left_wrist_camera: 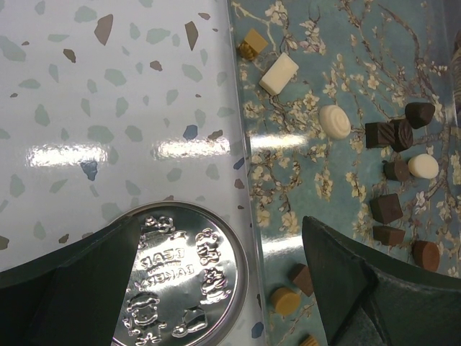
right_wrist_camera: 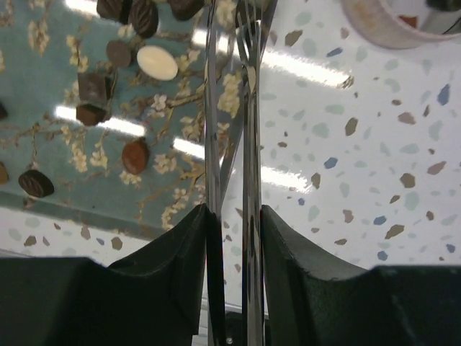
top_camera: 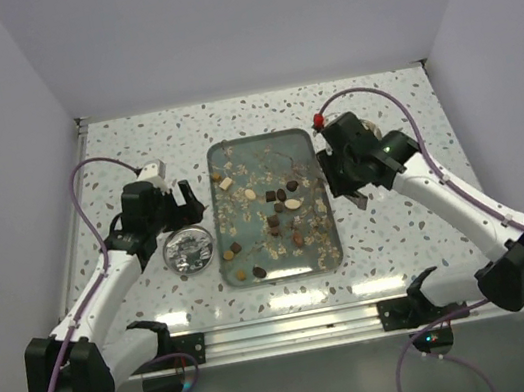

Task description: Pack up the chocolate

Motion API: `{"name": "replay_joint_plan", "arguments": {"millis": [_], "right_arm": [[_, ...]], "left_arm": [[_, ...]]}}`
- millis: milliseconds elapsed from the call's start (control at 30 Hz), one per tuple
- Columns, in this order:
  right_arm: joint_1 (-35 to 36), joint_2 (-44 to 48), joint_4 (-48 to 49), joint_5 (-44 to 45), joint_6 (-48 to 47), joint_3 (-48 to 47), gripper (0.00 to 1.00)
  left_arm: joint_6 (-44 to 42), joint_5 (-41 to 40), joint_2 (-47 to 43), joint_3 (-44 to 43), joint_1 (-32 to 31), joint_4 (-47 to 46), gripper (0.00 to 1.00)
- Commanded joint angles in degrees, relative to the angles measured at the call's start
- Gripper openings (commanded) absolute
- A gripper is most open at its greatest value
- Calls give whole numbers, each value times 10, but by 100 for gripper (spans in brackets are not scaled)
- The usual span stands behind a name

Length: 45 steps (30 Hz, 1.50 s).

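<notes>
Chocolate (top_camera: pixel 276 216) lies scattered across the tray (top_camera: pixel 326 258), thickest at its middle; right gripper (right_wrist_camera: pixel 234 210) pinches metal tongs (right_wrist_camera: pixel 248 108) at the tray's right edge, left gripper (left_wrist_camera: pixel 222 225) hangs spread above the silver tin (left_wrist_camera: pixel 180 281) off its left edge; best to straddle one outlying piece and squeeze gently.

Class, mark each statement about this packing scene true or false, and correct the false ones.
1. The chocolates lie on a flowered tray. True.
2. The left gripper holds a chocolate. False: it is open and empty, above the tin.
3. The right gripper is shut on metal tongs. True.
4. The tin sits on the tray. False: it sits on the table, left of the tray.
</notes>
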<state>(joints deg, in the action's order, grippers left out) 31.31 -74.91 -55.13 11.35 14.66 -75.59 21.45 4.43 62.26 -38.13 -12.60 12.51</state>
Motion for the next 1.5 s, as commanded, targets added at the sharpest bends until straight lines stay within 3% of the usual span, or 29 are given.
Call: {"name": "replay_joint_plan", "arguments": {"millis": [0, 467, 833, 1467], "right_arm": [[31, 21, 20, -25, 53, 42, 36], [155, 59, -19, -34, 128, 92, 37], [262, 25, -35, 11, 193, 96, 38], [285, 14, -52, 41, 209, 86, 41]], "left_arm": [[-11, 7, 0, -20, 2, -13, 100], [-3, 9, -10, -7, 2, -16, 100], [0, 12, -21, 5, 2, -11, 100], [-4, 19, -27, 9, 2, -10, 100]]}}
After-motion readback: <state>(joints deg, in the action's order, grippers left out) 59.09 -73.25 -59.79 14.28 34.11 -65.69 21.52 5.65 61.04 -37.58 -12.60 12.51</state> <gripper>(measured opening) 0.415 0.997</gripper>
